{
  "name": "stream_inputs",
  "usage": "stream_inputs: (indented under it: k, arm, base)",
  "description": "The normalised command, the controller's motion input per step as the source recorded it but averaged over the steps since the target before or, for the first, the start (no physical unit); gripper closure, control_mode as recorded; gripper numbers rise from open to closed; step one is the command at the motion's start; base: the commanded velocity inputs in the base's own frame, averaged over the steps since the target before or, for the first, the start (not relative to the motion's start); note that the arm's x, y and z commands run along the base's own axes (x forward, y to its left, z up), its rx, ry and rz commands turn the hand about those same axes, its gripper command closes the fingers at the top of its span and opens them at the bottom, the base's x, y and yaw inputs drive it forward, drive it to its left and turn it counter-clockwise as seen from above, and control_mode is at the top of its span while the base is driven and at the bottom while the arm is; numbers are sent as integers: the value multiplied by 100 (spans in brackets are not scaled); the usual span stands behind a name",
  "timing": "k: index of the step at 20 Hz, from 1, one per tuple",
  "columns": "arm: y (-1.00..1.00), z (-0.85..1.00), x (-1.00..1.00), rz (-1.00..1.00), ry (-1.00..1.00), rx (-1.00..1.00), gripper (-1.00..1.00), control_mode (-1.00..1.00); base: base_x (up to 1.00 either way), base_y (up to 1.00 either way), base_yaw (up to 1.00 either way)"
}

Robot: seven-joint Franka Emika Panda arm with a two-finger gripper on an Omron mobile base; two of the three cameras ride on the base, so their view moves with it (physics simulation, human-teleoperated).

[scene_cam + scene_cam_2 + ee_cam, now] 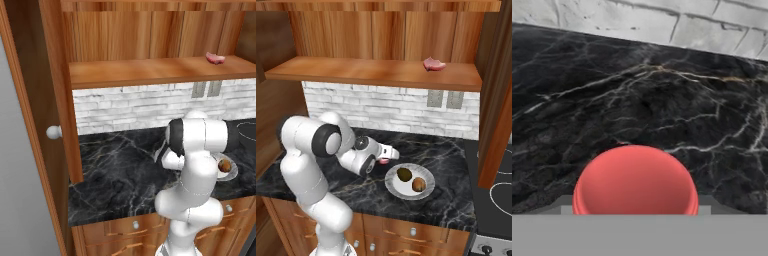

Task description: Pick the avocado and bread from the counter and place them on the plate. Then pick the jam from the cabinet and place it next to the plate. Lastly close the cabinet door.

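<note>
Jam (635, 180), a squat red-pink jar, sits directly in front of the hand camera in the hand view, between the gripper's fingers, its domed top filling the lower centre of that view. In the right base view a sliver of the same pink shows at the gripper (387, 159), which is stretched out low over the counter (446, 150) and appears clamped on the jar; the jar itself is mostly hidden behind the gripper, so contact is judged from the jar sitting at the hand's tip.

Beyond the gripper's tip, just past it and slightly to its side, lies the plate (428, 175), round and white-grey. On the plate rest the avocado (404, 174), the dark olive lump nearer the hand, and the bread (418, 184), the lighter orange-brown ball farther from the hand. The two items lie near each other but apart.

Well above the hand stands the cabinet (381, 35), its shelf bearing a flat pink irregular lump (434, 64). The cabinet door (37, 125), with a round white knob (53, 132), stands swung open, far off to the hand's left.

Ahead of the hand, in the hand view, the counter meets a pale brick wall (662, 22).
</note>
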Motion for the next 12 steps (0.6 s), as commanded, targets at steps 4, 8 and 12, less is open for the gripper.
stream_inputs:
  k: [4,8,12]
  arm:
    - [-10,-14,32,0,2,0,100,-100]
    - [-13,-12,18,0,0,0,100,-100]
    - [-13,-20,11,0,1,0,100,-100]
  base:
    - [0,0,0]
    - [0,0,0]
    - [0,0,0]
